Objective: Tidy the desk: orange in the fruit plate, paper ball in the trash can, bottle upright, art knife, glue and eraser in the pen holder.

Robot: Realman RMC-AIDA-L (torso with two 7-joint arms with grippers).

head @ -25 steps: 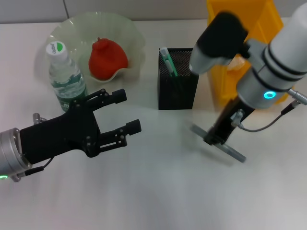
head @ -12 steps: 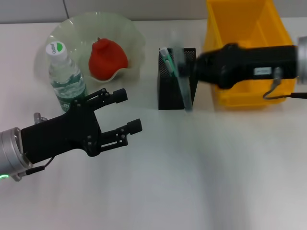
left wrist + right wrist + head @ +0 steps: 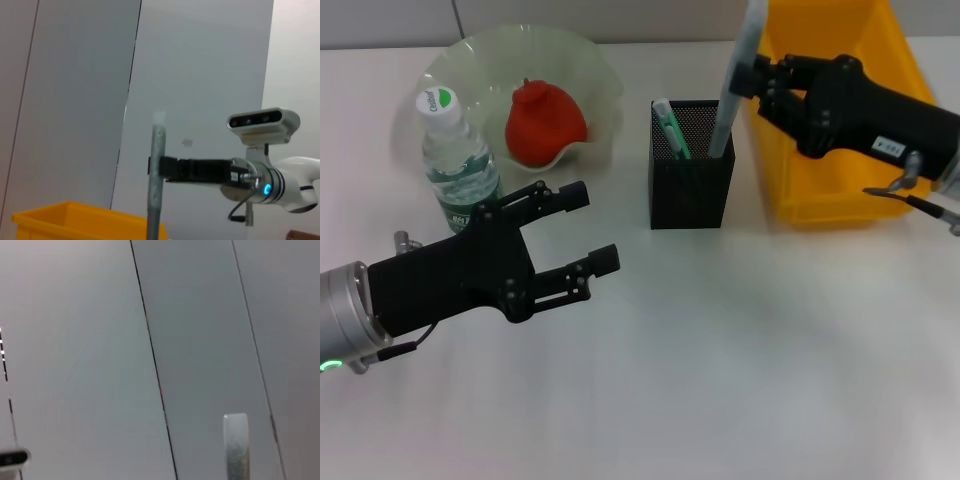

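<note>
Right gripper (image 3: 757,78) grips knife (image 3: 735,75) upright over pen holder (image 3: 691,180), tip inside; bottle (image 3: 458,160) upright, fruit in plate (image 3: 585,60); left gripper (image 3: 590,230) idle w/ fingers spread.

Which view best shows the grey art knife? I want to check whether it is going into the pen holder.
The head view: the right gripper holds the art knife upright, its lower end at the pen holder. The left wrist view shows only its shaft and the gripper from the side; the right wrist view shows just its tip.
</note>
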